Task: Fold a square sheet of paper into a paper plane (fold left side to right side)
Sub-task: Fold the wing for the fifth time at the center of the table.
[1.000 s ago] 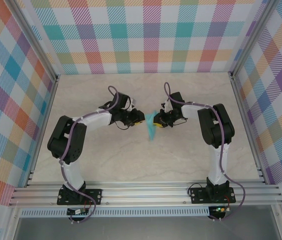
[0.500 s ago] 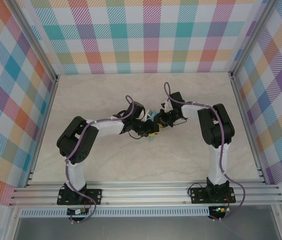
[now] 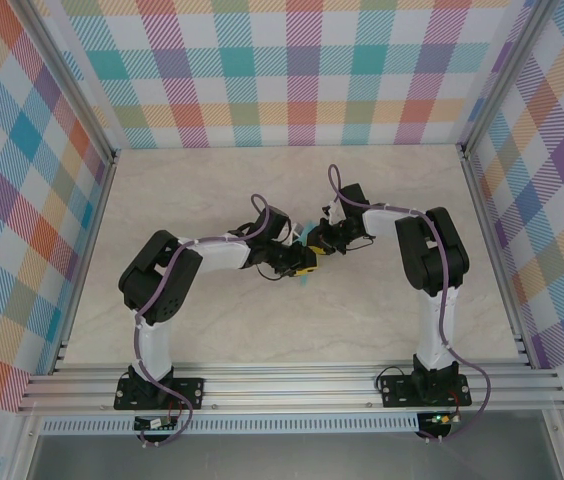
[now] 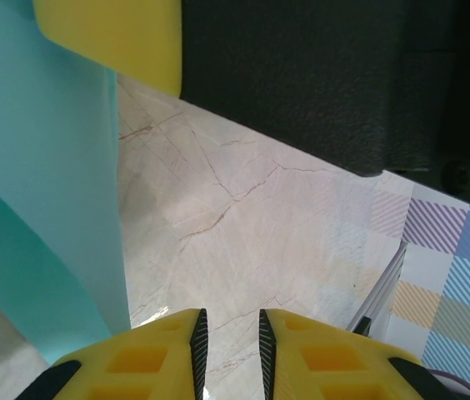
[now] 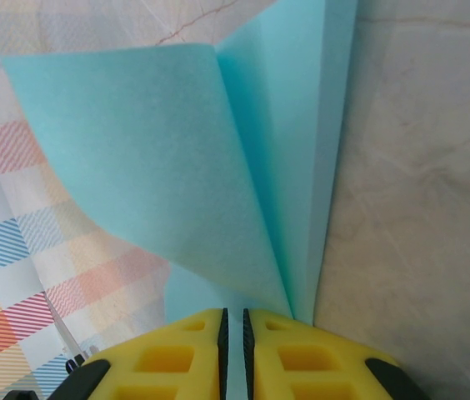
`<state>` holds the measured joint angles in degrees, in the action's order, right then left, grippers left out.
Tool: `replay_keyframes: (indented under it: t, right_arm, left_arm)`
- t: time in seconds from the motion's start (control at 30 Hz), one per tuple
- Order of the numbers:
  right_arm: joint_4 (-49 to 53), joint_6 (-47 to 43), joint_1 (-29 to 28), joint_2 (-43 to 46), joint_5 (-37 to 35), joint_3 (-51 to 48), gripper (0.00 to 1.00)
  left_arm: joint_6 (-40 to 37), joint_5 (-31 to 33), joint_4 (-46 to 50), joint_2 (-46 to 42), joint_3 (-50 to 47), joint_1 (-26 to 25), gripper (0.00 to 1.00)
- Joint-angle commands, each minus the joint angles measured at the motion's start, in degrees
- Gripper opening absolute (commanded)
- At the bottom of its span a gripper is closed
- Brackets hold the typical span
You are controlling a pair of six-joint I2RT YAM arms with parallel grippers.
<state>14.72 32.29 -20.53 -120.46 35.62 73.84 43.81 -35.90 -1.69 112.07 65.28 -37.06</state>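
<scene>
Right gripper (image 5: 233, 317) clamped the folded turquoise paper plane (image 5: 177, 150); left gripper (image 4: 228, 325) hung beside it, jaws narrowly apart.

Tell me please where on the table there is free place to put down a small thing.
Free: the far strip of the table below the back plaid wall; the near patch between the arms, before the rail; the margins outside each arm. Crowded: the centre, where the left gripper and right gripper meet at the turquoise paper.
</scene>
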Motion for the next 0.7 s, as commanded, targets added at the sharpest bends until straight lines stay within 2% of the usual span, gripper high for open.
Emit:
replay_keyframes:
  t: [0.0,0.67]
  right_arm:
    - [5.06,-0.87,-0.64,-3.71,-3.23,-0.64,0.14]
    - [5.93,-1.28,-0.6,-3.62,-3.98,-0.36,0.15]
  left_arm:
    - [0.48,1.19,0.49,0.64,-1.03,-0.03,0.24]
    - [0.48,3.32,4.3,1.3,-2.08,0.32,0.23]
